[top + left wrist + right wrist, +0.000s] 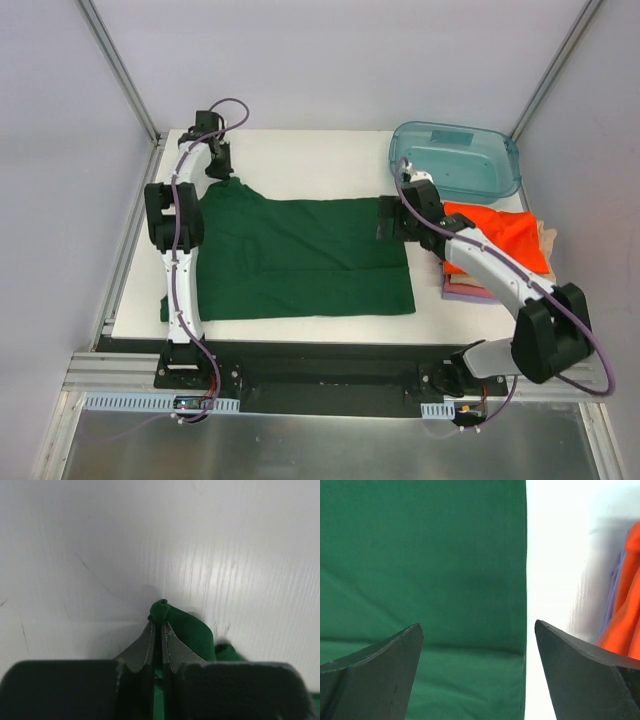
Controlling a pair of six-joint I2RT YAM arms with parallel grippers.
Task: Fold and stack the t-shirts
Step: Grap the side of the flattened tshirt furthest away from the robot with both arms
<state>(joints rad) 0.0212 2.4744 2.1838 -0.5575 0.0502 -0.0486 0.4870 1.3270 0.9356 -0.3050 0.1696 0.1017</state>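
Observation:
A large dark green t-shirt (300,255) lies spread on the white table (300,160). My left gripper (219,170) is shut on the shirt's far left corner; in the left wrist view a pinch of green cloth (161,611) sticks out past the closed fingertips. My right gripper (389,218) is open above the shirt's far right corner; the right wrist view shows the green hem edge (520,580) between the spread fingers (385,660). A stack of folded shirts, bright orange (505,235) on top with beige and pink below, lies to the right.
A translucent teal plastic tub (455,160) stands at the back right corner. Metal frame posts (120,70) rise at the back corners. The orange stack also shows at the right edge of the right wrist view (625,605).

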